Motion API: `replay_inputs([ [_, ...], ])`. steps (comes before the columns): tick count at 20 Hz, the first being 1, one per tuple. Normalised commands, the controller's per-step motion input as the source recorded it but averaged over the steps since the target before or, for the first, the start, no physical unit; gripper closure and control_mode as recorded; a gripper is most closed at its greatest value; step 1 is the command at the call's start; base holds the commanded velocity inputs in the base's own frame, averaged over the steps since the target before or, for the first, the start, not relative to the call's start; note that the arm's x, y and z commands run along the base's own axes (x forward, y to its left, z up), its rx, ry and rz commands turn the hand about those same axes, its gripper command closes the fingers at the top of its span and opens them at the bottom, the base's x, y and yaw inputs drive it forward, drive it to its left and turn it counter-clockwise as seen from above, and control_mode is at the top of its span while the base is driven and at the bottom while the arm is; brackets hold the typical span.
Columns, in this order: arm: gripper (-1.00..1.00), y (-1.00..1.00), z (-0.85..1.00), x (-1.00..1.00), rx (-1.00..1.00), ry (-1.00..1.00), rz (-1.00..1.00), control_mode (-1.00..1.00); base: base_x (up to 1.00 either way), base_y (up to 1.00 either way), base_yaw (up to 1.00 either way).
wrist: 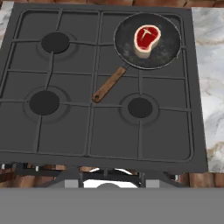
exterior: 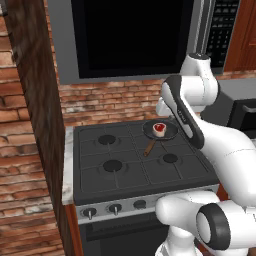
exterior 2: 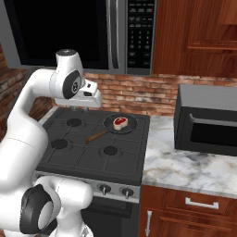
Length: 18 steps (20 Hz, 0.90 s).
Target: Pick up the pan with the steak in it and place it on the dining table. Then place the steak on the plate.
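Currently, item one: the pan, black, shallow, sits on the rear right burner of the stove, in the upper right of the hand view. Its wooden handle runs down-left toward the middle of the cooktop. The steak lies inside it, near centre, red top and pale rim.

Item two: the gripper. I cannot tell how far open it stands or whether it has hold of anything; the fingertips are not clear in my views. In the base views the arm's wrist hangs above the middle of the stove, a little apart from the pan.

Risks, as I judge them:
- A thin handle gripped far from the bowl may let the pan tip, and the steak could slide out.
- A descent off the handle's slant could pinch one edge and twist it (or knock the pan sideways).
- The grates may catch the fingers on a low approach.

Surroundings: dark grated cooktop, marble counter to the right, a toaster oven on it, brick wall behind, microwave overhead.
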Motion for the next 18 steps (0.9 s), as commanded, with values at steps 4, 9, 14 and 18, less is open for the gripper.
replay_inputs([
  [4,-1.0,0.01,-0.04,-0.07,0.0,0.01,0.0,-1.0,0.0,0.0,0.0],
  [9,-1.0,0.01,-0.16,-0.02,0.0,0.0,0.0,-1.0,0.0,0.0,0.0],
  [14,-1.0,0.03,-0.15,0.0,-0.04,-0.03,-0.03,-1.0,0.0,0.0,0.0],
  [18,-1.0,0.07,-0.09,0.01,-0.02,0.01,-0.02,-1.0,0.0,0.0,0.0],
])
